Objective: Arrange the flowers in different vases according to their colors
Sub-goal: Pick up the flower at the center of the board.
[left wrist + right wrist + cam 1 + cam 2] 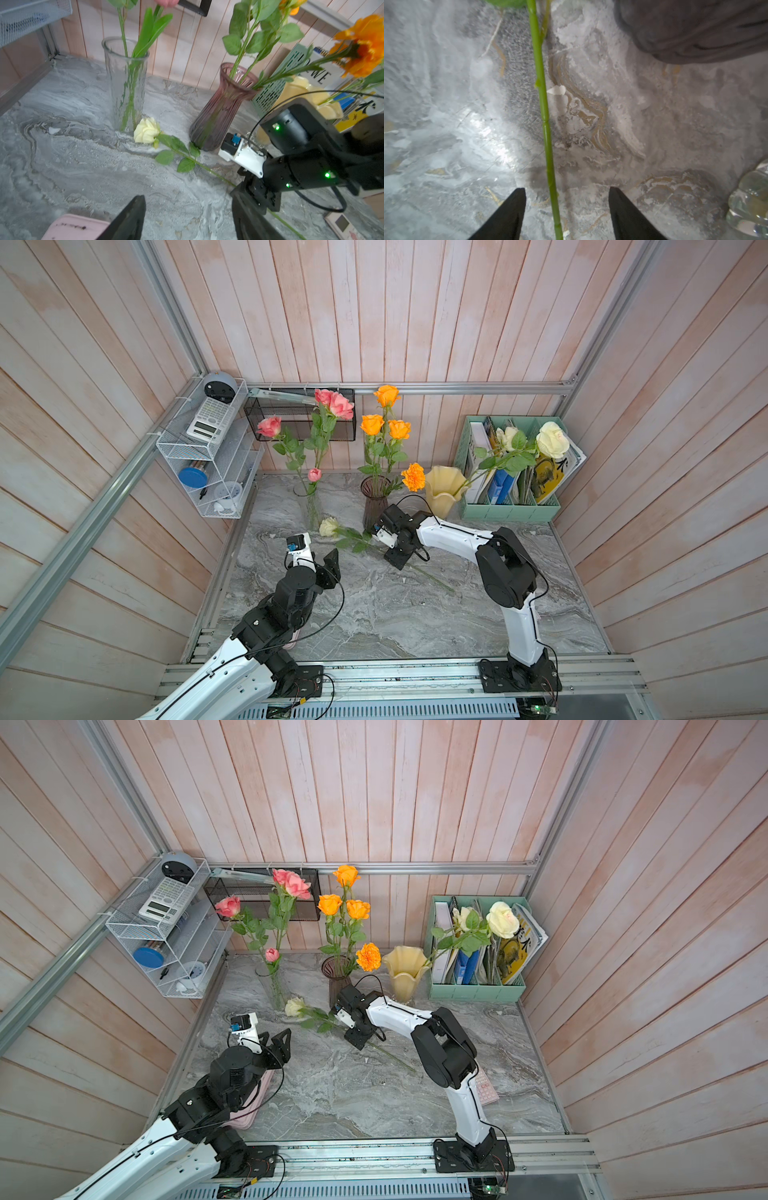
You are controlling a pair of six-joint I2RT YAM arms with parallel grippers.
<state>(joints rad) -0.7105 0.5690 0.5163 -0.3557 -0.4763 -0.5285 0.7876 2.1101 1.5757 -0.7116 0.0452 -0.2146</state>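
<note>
In the purple vase [375,508] stand orange flowers [372,424].

Pink plank walls [415,302] enclose a marbled tabletop [374,614].

You had a green stem on the grey marbled tabletop [395,614] in front; the dark purple ribbed glass vase [374,504] stood just beside your right end effector [566,188].

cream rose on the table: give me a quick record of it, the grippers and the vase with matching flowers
cream rose: lying on the table, bloom near the clear vase
right gripper: open, jaws straddling its stem
left gripper: open, empty
matching vase: pale yellow vase, holding two cream roses
</note>
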